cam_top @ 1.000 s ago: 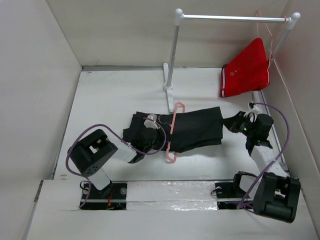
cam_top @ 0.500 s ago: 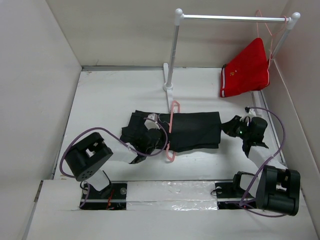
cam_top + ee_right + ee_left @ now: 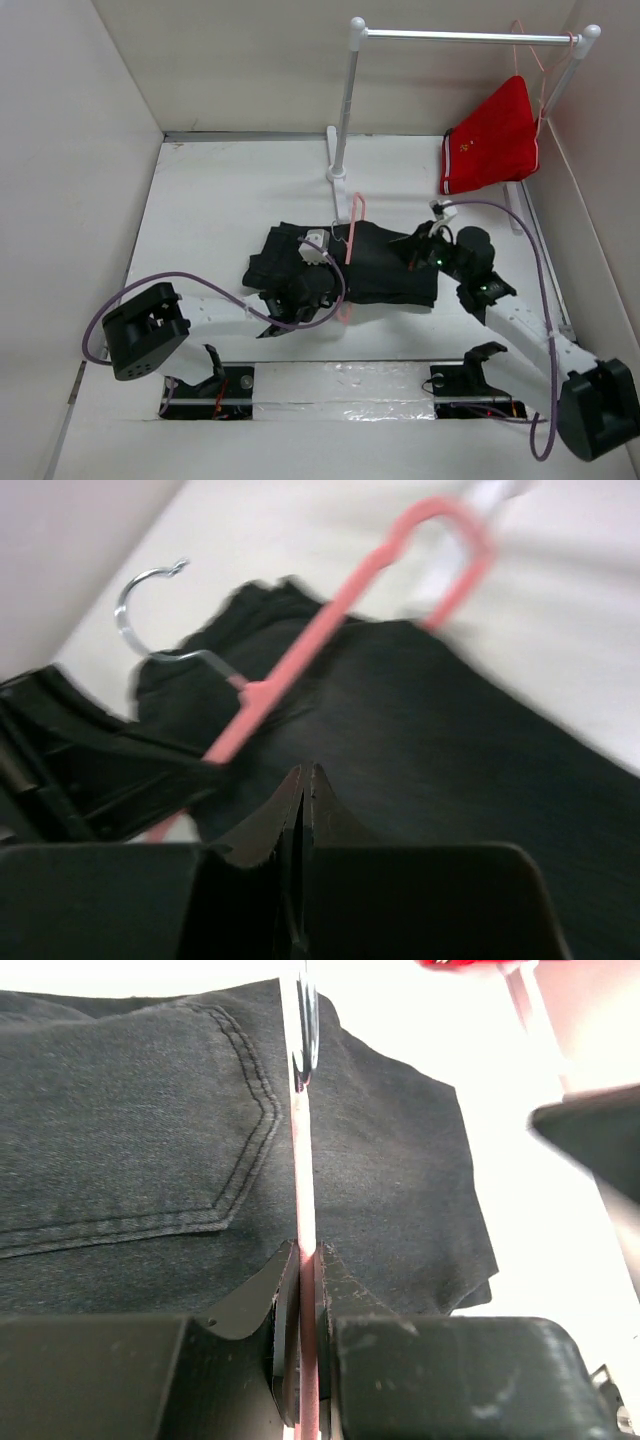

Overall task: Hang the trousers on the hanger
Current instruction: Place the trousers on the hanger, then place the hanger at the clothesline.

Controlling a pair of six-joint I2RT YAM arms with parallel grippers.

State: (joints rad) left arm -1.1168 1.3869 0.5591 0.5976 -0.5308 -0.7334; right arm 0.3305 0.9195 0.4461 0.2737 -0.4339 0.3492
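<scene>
The dark trousers lie folded across the middle of the table, with a back pocket showing in the left wrist view. The thin pink hanger lies over them, its metal hook out to one side. My left gripper is shut on the hanger's pink bar, which runs straight out between its jaws. My right gripper is over the right end of the trousers. Its jaws are shut with nothing showing between them.
A white clothes rack stands at the back, its foot just behind the trousers. Red shorts hang on another pink hanger at the rail's right end. Walls close in the table on the left, back and right.
My right arm has swung left from the table's right side to over the trousers' right end. The left arm has risen, carrying the hanger a little upward.
</scene>
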